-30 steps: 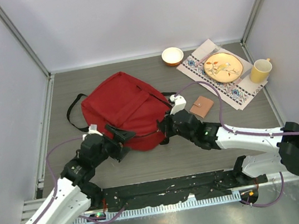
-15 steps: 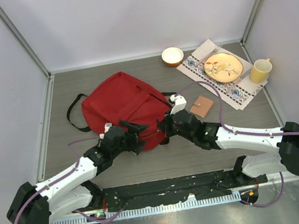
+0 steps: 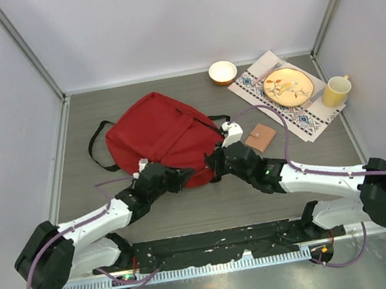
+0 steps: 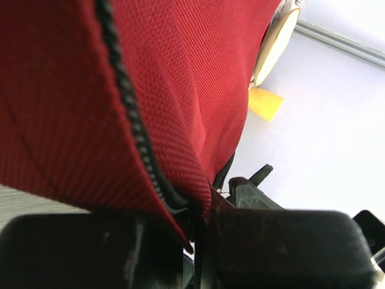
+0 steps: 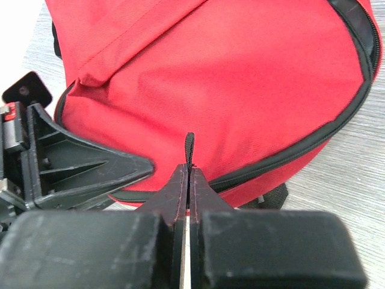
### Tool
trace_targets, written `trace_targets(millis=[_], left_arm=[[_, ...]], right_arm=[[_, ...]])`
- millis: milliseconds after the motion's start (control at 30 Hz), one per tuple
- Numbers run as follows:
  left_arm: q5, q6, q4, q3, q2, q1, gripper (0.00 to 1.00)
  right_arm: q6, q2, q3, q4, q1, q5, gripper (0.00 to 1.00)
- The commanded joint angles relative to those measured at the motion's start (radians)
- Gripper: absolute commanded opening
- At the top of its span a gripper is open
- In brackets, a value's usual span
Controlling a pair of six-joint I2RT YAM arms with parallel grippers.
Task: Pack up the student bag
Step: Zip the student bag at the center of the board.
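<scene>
1. Lying flat on the grey bench (image 3: 324, 147), the student bag (image 3: 158, 131) sits left of centre. A black strap (image 3: 97, 143) loops out from its left side.
2. The left gripper (image 3: 178, 178) is at the bag's near edge. The left wrist view shows it clenched on a fold of the red fabric, just beside the dark zipper (image 4: 129, 120).
3. The right gripper (image 5: 188, 180) is at the bag's near-right corner, close beside the left one. Its jaws are pressed together on a thin black pull tab (image 5: 189, 147), which stands upright above the fingertips.
4. In the right wrist view the bag bulges up behind the tab, and a black zipper line curves round its right side down to the bench.
5. A small brown wallet (image 3: 260, 137) lies on the bench just right of the bag, apart from it and near the right arm's wrist.
6. A patterned placemat (image 3: 313, 121) at the far right carries an orange plate (image 3: 288, 86). A yellow cup (image 3: 335, 91) stands at the mat's right edge.
7. A small empty bowl (image 3: 222, 72) sits on the bench near the mat's far-left corner, well apart from both arms.
</scene>
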Motion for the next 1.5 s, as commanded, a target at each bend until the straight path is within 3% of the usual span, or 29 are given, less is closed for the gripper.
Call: trace_targets(millis=[0,167,400,600,733,800,833,933,967,1100,1200,1367,1467], left_arm=[[-0.078,0.104,-0.079,0.000,-0.113,0.002,0.00],[-0.128,0.232,-0.361,-0.005,-0.259,0.013,0.00],[-0.154,0.217,-0.542,-0.132,-0.497,0.025,0.00],[-0.239,0.252,-0.757,-0.112,-0.678,0.028,0.00],[-0.259,0.371,-0.770,-0.080,-0.735,0.026,0.36],[-0.274,0.443,-0.768,-0.024,-0.718,0.028,0.51],[-0.279,0.500,-0.765,0.004,-0.701,0.028,0.63],[-0.291,0.699,-0.787,0.142,-0.600,0.028,0.77],[-0.283,0.818,-0.782,0.209,-0.572,0.028,0.78],[-0.199,1.061,-0.716,0.339,-0.421,0.028,0.82],[-0.086,1.183,-0.655,0.412,-0.344,0.026,0.83],[0.133,1.275,-0.601,0.494,-0.199,0.013,0.83],[0.195,1.304,-0.546,0.500,-0.130,-0.012,0.84]], right_arm=[[0.007,-0.037,-0.008,0.032,0.000,0.055,0.01],[0.028,-0.037,-0.006,0.011,-0.012,0.097,0.01],[0.040,-0.032,-0.009,0.011,-0.069,0.085,0.01],[0.031,-0.043,-0.018,0.012,-0.148,0.043,0.01],[0.011,-0.044,-0.018,0.042,-0.152,0.002,0.01],[0.011,-0.040,-0.021,0.057,-0.152,-0.023,0.01],[0.014,-0.038,-0.024,0.060,-0.152,-0.038,0.01],[0.025,-0.043,-0.035,0.065,-0.150,-0.043,0.01],[0.025,-0.049,-0.044,0.065,-0.150,-0.041,0.01],[0.028,-0.061,-0.052,0.059,-0.150,-0.040,0.01],[0.030,-0.069,-0.055,0.055,-0.150,-0.038,0.01],[0.030,-0.083,-0.061,0.049,-0.150,-0.030,0.01],[0.037,-0.084,-0.066,0.049,-0.150,-0.027,0.01]])
